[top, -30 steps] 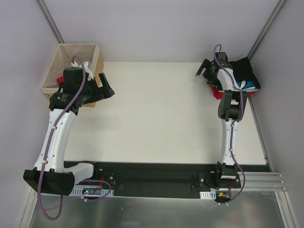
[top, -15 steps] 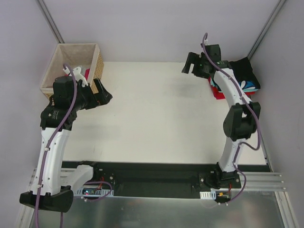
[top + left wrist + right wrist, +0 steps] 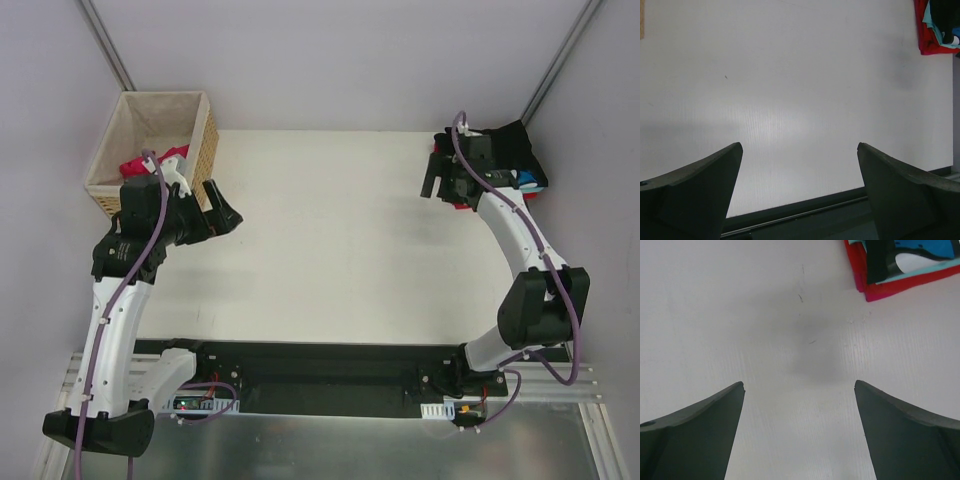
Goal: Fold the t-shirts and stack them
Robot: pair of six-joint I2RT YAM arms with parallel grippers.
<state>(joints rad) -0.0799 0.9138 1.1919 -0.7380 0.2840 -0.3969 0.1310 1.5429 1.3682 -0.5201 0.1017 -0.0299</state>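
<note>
Between the fingers of the left gripper (image 3: 799, 145): bare table (image 3: 330, 240) only. Jaws spread wide, nothing in them. Wrist tipped to look out across the white surface. The gripper hangs just beside the near right corner of the wicker basket (image 3: 110, 120), not over its mouth. Judgement: open and empty because it is between picks, parked next to its supply.

Right gripper (image 3: 799, 383): likewise wide open and empty, facing down on bare table. It hovers just left of the folded stack (image 3: 515, 150), apart from it, no contact. Judgement: an open hand moving round to the pile's near edge still has business with it; the pile likely needs a little straightening.

Folded stack: far right corner of the table. Black shirt (image 3: 877, 262) on top, blue-and-white patterned shirt (image 3: 920, 247) under it, red shirt (image 3: 910, 284) at the bottom with a pinker edge showing. Judgement: the corner spot keeps the middle free as folding ground.

Crimson-pink tee (image 3: 138, 167): bunched in the near end of the basket, unfolded as far as can be told, partly hidden behind the left arm (image 3: 110, 300). Basket sits at the far left corner.

Progress, judged: several shirts done, at least one to go. Likely next: left gripper into the basket, tee lifted to the open middle. Risk: loose cloth catching the lining or coming out as a clump.
</note>
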